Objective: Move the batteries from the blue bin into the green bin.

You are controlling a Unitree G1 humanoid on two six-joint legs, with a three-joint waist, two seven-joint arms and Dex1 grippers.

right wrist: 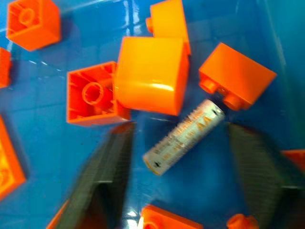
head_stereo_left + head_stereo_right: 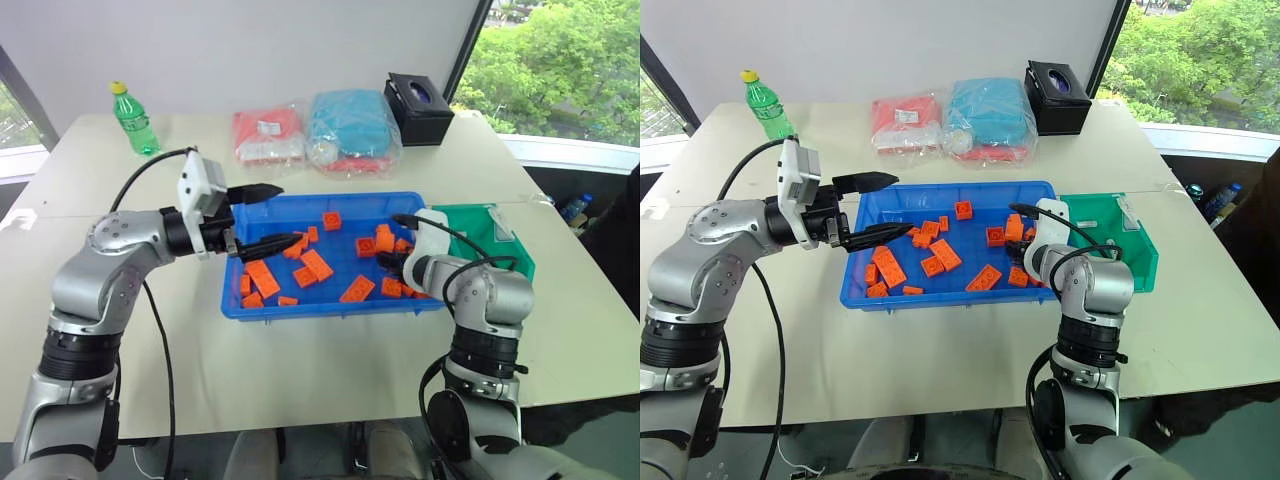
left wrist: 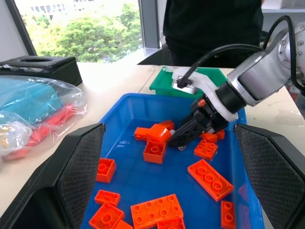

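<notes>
1. My right gripper (image 1: 177, 167) is down in the blue bin (image 2: 300, 210), jaws parted on either side of a battery (image 1: 183, 137) that lies flat on the bin floor; neither finger touches it, so nothing is gripped.
2. To do this well, I judge I should close across the battery's round barrel near its middle, since it lies at a slant between my fingers and could roll or pivot out.
3. One end of the battery touches an orange brick (image 1: 236, 76) and a larger orange block (image 1: 150, 74) sits just beside it; I should keep my fingertips clear of both.
4. The battery is a smooth silver-grey metal cylinder with printed lettering, slippery against the glossy blue plastic.
5. The bricks are hard, studded, glossy orange plastic, scattered loosely.
6. The green bin (image 2: 500, 245) stands touching the blue bin's end on my right, deep and sloped.
7. My left gripper (image 2: 262, 215) hovers open over the blue bin's left end, empty.
</notes>
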